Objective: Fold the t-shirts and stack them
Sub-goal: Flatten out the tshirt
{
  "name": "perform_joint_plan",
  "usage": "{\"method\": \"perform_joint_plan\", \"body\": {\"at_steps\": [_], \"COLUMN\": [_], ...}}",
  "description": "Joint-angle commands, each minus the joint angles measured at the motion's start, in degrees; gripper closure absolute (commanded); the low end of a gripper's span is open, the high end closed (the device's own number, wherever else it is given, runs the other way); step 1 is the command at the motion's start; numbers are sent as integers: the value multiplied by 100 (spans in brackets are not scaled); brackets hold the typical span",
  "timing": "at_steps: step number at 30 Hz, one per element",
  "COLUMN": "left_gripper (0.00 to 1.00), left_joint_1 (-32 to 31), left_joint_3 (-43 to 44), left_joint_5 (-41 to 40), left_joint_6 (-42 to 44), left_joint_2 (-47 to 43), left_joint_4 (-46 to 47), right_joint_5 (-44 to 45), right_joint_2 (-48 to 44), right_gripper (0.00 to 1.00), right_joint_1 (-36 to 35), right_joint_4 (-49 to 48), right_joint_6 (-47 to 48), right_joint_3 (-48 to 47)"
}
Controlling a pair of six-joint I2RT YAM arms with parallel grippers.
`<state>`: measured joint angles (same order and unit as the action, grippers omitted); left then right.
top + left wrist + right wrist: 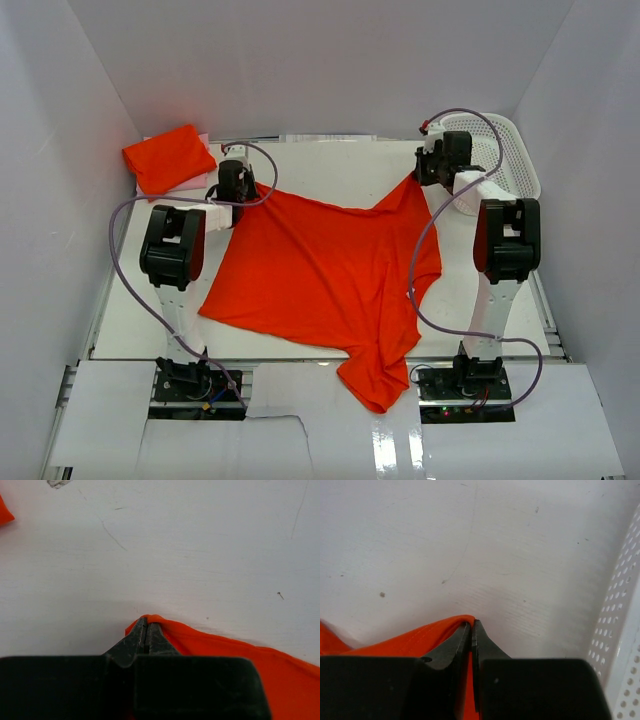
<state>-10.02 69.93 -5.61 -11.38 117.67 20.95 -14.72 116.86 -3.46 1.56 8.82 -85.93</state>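
Left jaws and right jaws each clamp a far corner of the spread t-shirt (320, 270), stretched between them.

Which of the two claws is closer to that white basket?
Right. The right gripper pinches a shirt corner just beside the basket; the left gripper pinches the other corner, far across the table.

The left arm (172, 245) and right arm (508, 240) stretch from their bases at 6 o'clock toward 12 o'clock, elbows raised. The left tool (146, 627) sits low at 10 o'clock, the right tool (472, 626) at 2 o'clock, each with jaws pinched tight on an edge of the t-shirt (320, 270).
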Motion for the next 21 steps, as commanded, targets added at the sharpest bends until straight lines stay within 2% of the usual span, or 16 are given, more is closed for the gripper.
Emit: {"method": "perform_joint_plan", "body": {"at_steps": [1,15,21], "left_gripper": [100,100,100], "left_joint_1": [140,369,369], "left_joint_3": [345,978,1180], "left_joint_5": [200,490,807], "left_joint_6": [215,382,408], "left_joint_2": [63,546,766], "left_joint_4": [58,67,67], "right_joint_5": [259,330,373], "right_joint_2": [267,1436,1586], "right_gripper": [92,92,92], "right_joint_1": [12,-14,-93], "right_joint_4": [-165,441,512], "right_joint_6": [50,94,243], "right_joint_3": [-520,-2286,-2481]}}
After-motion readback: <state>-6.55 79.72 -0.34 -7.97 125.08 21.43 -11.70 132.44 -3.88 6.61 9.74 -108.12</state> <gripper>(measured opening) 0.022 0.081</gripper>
